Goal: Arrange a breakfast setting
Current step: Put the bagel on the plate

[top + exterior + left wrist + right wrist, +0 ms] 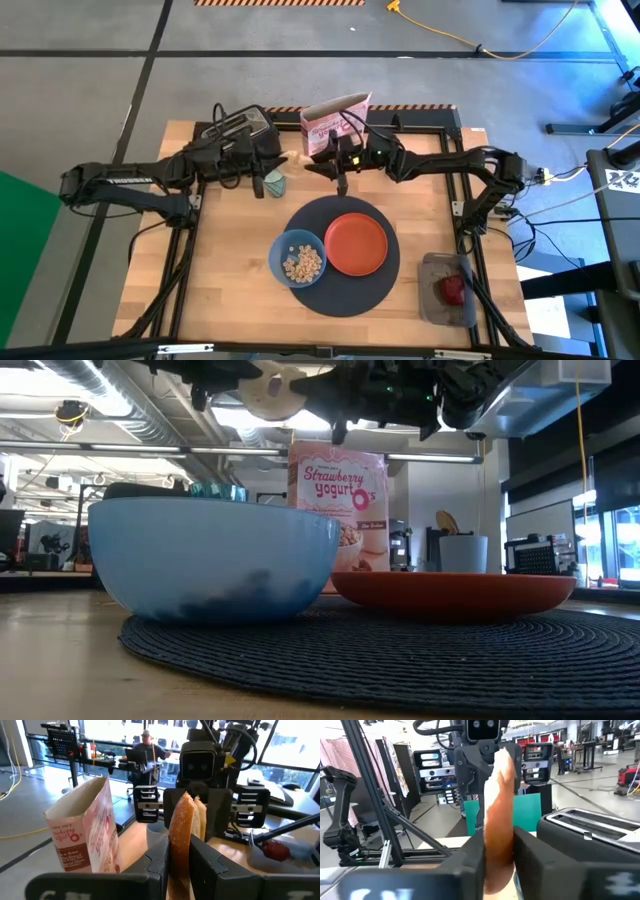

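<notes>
Step in hand: toast handover, in mid-air behind the large round dark-grey woven mat [340,258]. My left gripper [179,851] and right gripper [499,851] both clamp the golden-brown toast slice [184,827]. Next, I judge: release the left, then carry the slice to the round orange plate [356,244] (currently bare).

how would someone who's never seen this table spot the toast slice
Start at the pink cereal box at the table's back edge. Just left of it, above the table, the left gripper and right gripper meet around the toast slice, pale with a brown crust.
</notes>
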